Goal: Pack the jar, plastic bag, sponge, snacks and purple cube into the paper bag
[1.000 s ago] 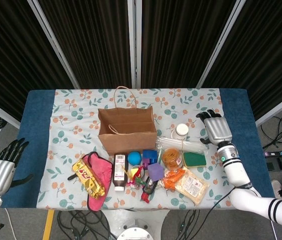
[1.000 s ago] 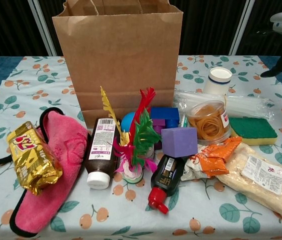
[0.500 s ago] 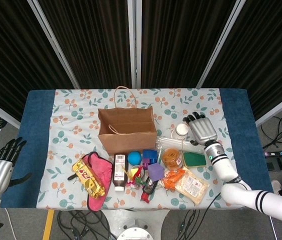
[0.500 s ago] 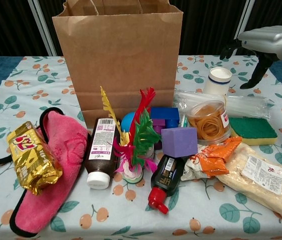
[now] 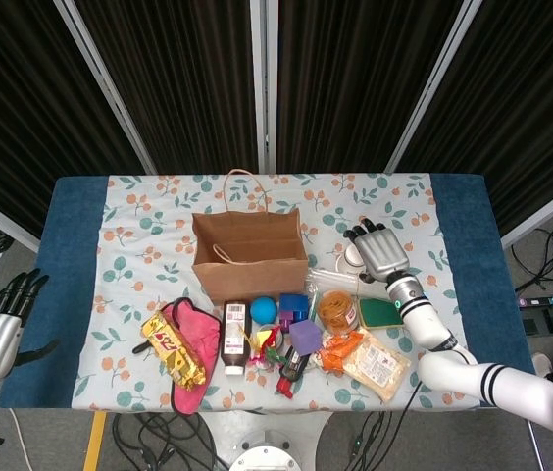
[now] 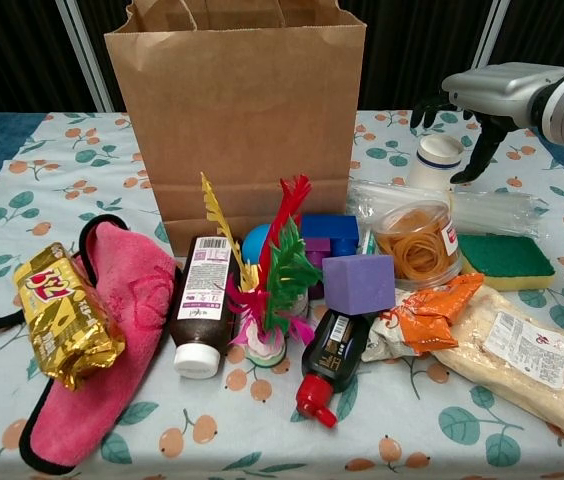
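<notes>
- The paper bag stands upright and open at the back of the floral tablecloth.
- The jar with the white lid stands to the right of the bag, behind the clear plastic bag.
- The right hand hovers just above the jar, fingers apart and curved down, holding nothing (no contact is visible).
- The purple cube, the green sponge and the snacks lie in front.
- The left hand is off the table's left edge, fingers spread, empty.
</notes>
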You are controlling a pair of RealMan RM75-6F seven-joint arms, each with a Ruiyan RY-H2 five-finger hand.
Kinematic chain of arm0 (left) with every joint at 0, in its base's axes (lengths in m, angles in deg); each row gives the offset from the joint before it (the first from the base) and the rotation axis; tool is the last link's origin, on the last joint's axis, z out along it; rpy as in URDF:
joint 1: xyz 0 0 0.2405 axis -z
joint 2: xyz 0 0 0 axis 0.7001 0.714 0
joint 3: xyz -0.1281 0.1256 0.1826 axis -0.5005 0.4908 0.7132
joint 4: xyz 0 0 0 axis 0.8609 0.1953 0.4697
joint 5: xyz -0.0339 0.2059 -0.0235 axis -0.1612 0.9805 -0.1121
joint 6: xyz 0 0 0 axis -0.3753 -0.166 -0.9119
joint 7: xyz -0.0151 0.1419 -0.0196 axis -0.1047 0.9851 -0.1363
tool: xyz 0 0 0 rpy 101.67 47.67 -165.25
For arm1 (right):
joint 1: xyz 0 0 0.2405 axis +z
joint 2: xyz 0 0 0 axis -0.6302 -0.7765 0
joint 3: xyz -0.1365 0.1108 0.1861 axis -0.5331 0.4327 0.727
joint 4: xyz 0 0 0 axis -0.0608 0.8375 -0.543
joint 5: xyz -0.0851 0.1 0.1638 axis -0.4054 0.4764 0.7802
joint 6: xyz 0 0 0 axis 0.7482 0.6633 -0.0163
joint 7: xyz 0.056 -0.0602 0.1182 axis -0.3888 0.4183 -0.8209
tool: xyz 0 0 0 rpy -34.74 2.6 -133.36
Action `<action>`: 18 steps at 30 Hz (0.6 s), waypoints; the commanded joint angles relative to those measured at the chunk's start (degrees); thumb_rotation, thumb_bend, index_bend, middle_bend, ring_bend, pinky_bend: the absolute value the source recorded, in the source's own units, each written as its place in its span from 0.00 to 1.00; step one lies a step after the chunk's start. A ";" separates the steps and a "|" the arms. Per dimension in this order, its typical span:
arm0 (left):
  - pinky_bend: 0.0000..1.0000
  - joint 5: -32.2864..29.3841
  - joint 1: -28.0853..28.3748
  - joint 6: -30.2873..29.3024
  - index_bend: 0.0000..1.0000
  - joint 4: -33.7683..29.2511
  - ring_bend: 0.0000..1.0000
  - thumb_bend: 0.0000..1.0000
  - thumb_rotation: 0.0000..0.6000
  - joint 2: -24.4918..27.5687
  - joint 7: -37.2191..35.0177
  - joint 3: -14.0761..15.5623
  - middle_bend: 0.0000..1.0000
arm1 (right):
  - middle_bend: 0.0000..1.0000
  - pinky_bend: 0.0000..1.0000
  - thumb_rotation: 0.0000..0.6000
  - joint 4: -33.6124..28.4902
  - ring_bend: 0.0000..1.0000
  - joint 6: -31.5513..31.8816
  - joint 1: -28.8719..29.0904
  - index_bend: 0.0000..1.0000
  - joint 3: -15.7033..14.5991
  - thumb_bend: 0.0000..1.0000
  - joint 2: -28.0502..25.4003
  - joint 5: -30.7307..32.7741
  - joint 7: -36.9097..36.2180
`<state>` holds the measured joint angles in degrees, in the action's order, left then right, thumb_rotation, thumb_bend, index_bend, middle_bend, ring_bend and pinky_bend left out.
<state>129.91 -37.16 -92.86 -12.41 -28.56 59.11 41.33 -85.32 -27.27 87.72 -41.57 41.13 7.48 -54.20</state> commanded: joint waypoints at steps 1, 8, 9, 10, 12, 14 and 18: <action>0.20 -0.01 -0.05 -0.05 0.10 0.09 0.06 0.10 1.00 0.06 -0.14 0.01 0.16 | 0.24 0.27 1.00 0.84 0.11 -0.31 0.36 0.22 -0.51 0.07 0.60 0.80 0.39; 0.20 -0.25 -0.11 0.06 0.10 0.49 0.06 0.10 1.00 -0.04 -0.63 -0.10 0.16 | 0.29 0.31 1.00 2.67 0.17 0.53 0.75 0.27 -0.93 0.09 2.00 1.07 0.45; 0.20 -0.28 -0.12 0.10 0.10 0.56 0.06 0.10 1.00 -0.09 -0.70 -0.09 0.16 | 0.31 0.32 1.00 2.86 0.19 0.65 0.77 0.28 -0.94 0.10 2.19 0.94 0.30; 0.20 -0.31 -0.14 0.13 0.10 0.62 0.06 0.10 1.00 -0.14 -0.75 -0.08 0.16 | 0.32 0.33 1.00 3.10 0.21 0.82 0.78 0.30 -0.92 0.10 2.40 0.77 0.14; 0.20 -0.38 -0.19 0.20 0.10 0.78 0.06 0.10 1.00 -0.24 -0.87 -0.04 0.16 | 0.35 0.37 1.00 3.71 0.25 1.23 0.75 0.33 -0.91 0.12 2.92 0.31 -0.37; 0.20 -0.40 -0.20 0.25 0.10 0.87 0.06 0.10 1.00 -0.28 -0.92 -0.04 0.16 | 0.36 0.40 1.00 4.17 0.28 1.89 0.57 0.37 -0.84 0.14 3.44 -0.26 -0.98; 0.20 -0.44 -0.21 0.36 0.10 0.86 0.06 0.10 1.00 -0.23 -1.01 -0.02 0.16 | 0.42 0.47 1.00 5.08 0.36 3.37 -0.03 0.48 -0.79 0.18 4.00 -1.98 -2.46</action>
<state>129.47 -37.37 -92.50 -11.55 -28.79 58.10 41.31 -80.47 -24.23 87.90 -42.38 44.97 5.85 -56.33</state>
